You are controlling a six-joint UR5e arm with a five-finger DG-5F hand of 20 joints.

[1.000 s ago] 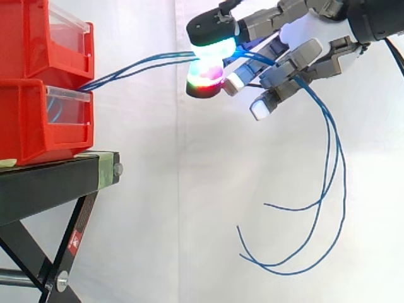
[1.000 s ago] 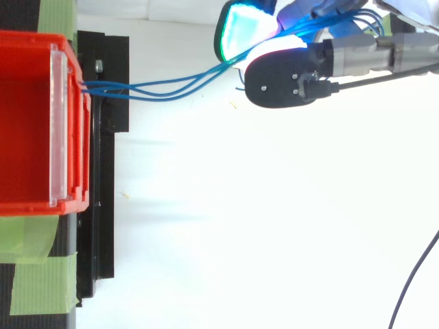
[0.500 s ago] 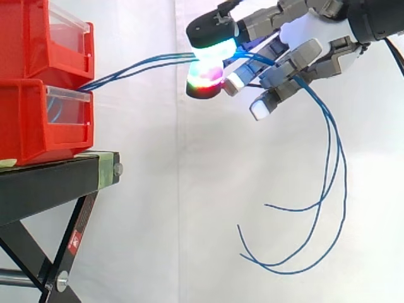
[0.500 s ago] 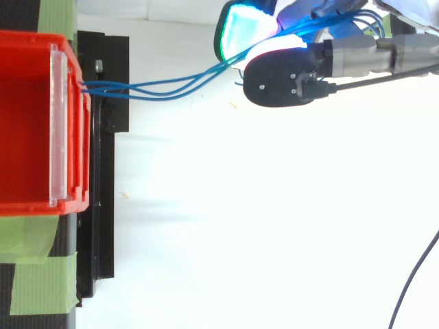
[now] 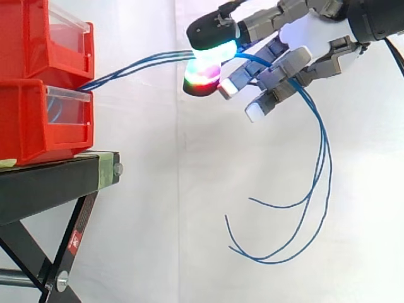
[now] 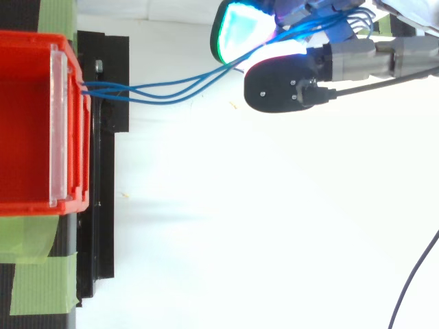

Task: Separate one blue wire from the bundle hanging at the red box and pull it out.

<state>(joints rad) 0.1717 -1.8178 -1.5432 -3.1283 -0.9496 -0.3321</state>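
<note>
Shift since earlier: the loose tails of the blue wires have been drawn a little higher and toward the red box. The lower fingers of the hand have been moved slightly the same way.
Blue wires: three appear to be led out of the gap between the red box and the upper red bin. They are carried close together through the air to the hand and left hanging beyond it in long curling tails.
Handling: the wires are judged very light, thin, limp and smooth. They are likely to slip through the pads and tangle with one another, and a sharp pull risks kinking them.
Where to hold: a single wire is best taken on the free span between box and hand. In the top view the wires are fanned slightly apart there, whereas at the pinch they are bunched.
Fingers: two glowing pads are closed on the wires, thumb against one finger. The other fingers are held loosely extended below and nothing is held in them. All the wires seem caught together, so separation is judged not yet done.
Surroundings: a black stand is seen under the bins, green tape beside it, and a white curtain behind.
</note>
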